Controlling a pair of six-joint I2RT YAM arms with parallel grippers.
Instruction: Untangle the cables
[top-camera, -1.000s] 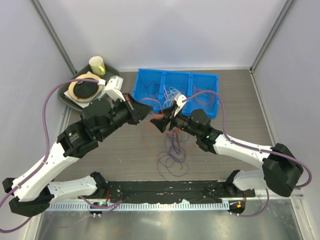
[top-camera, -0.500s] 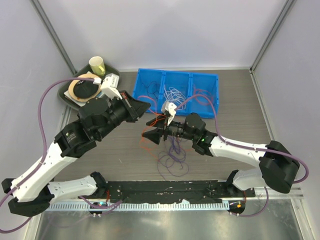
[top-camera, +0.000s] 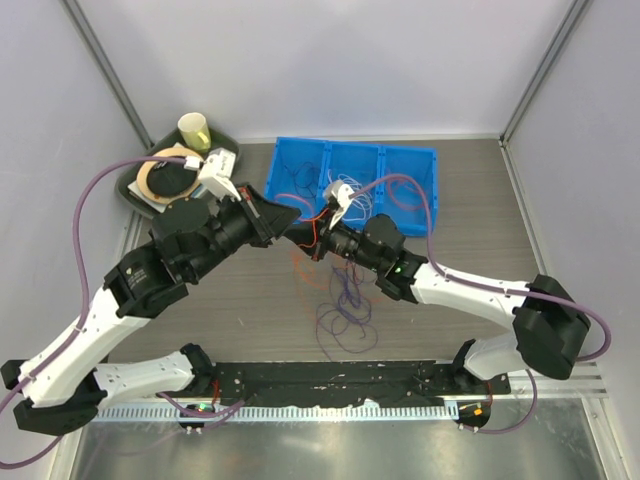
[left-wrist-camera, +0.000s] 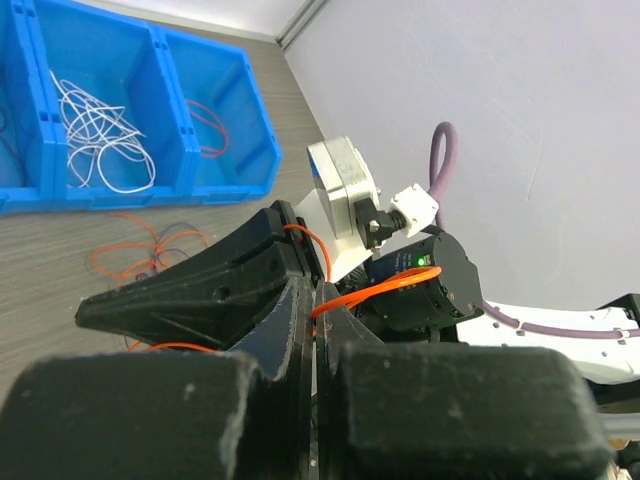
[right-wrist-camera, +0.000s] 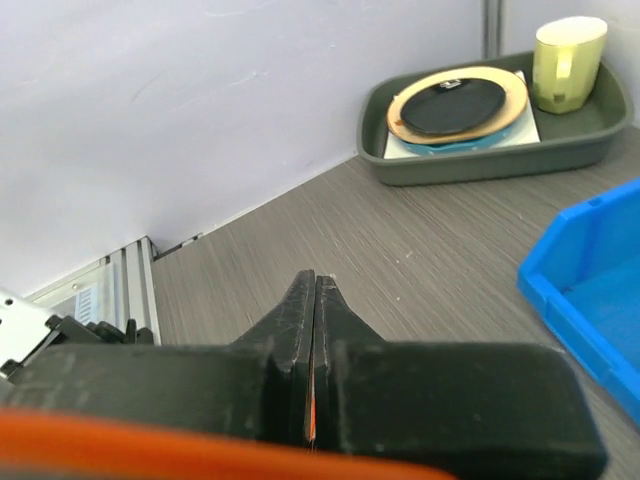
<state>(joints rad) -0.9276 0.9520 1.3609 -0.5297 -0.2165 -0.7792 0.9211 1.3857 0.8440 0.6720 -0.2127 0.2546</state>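
Observation:
My left gripper (top-camera: 298, 224) and right gripper (top-camera: 308, 243) meet tip to tip above the table, just in front of the blue bin (top-camera: 355, 145). Both are shut on the same orange cable (top-camera: 300, 268). In the left wrist view the left gripper (left-wrist-camera: 316, 292) pinches the orange cable (left-wrist-camera: 380, 288), which arcs over to the right arm. In the right wrist view a sliver of orange cable (right-wrist-camera: 311, 428) shows between the closed jaws of the right gripper (right-wrist-camera: 314, 280). Purple cables (top-camera: 345, 318) lie looped on the table below. More orange loops (left-wrist-camera: 120, 255) rest by the bin.
The blue bin (left-wrist-camera: 230, 100) has three compartments holding dark, white (top-camera: 350, 190) and orange (top-camera: 405, 192) cables. A dark green tray (right-wrist-camera: 480, 165) at the back left carries a plate (right-wrist-camera: 460, 105) and a yellow cup (top-camera: 194, 130). Grey walls close the sides.
My right gripper was open; it has moved up and left to the left gripper's tip and shut on the orange cable. The left arm shifted slightly.

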